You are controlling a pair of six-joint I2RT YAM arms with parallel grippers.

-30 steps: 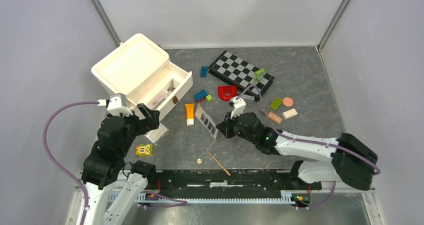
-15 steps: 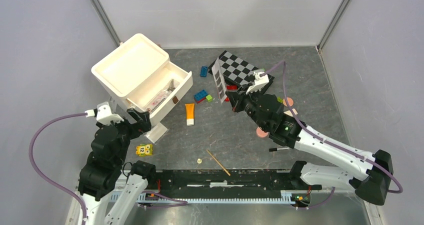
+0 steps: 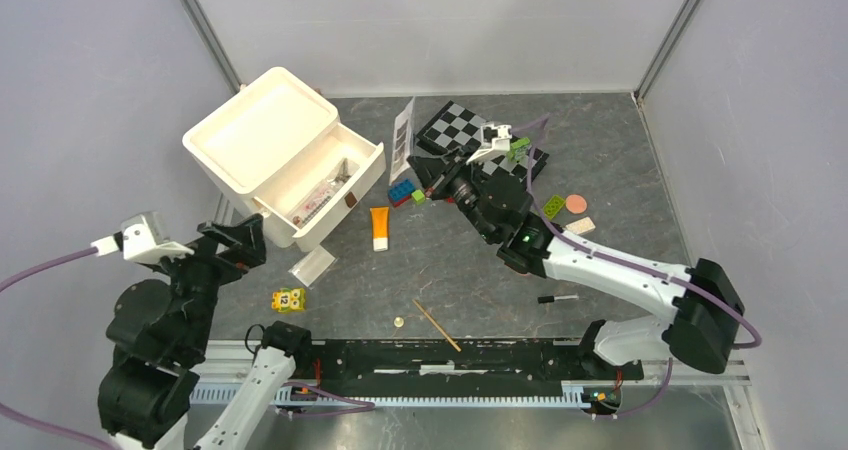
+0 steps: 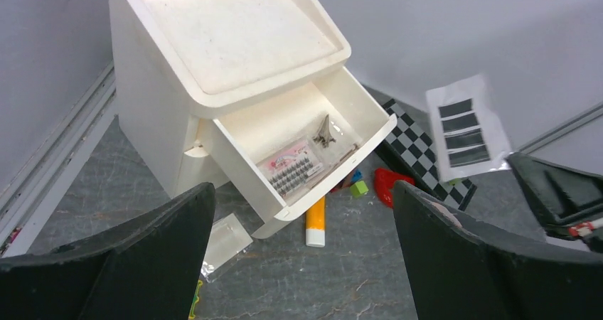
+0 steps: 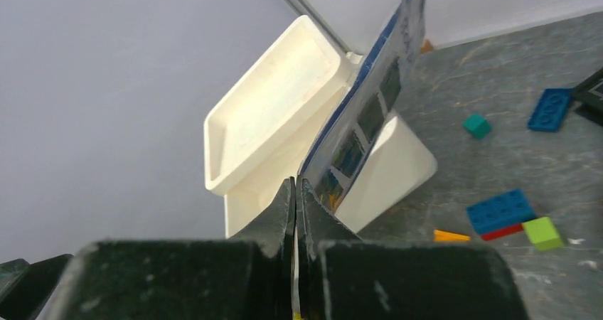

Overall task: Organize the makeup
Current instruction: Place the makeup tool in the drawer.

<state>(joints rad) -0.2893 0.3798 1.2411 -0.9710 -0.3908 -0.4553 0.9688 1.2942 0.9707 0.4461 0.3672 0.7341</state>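
Above the table, between the checkerboard and the white drawer box, the white palette with dark pans was held clear of the surface, standing nearly on edge. The right jaws were closed tight on one short end of it, as the right wrist view confirmed; the rest of the sheet rose unsupported beyond them. The left jaws stood wide apart with nothing between them, facing the box from the near left.

The open drawer already held a few small items and had free floor space. The orange tube lay on the table just in front of it.

Assessment: the palette appeared thin, flat and light, with smooth faces likely to slip or pivot in a pinch at one end. A hold on the plain margin, off the pans, was judged sound, since the pans could mark. Its outline was blurred in the left wrist view, so whether it was flexing could not be established.
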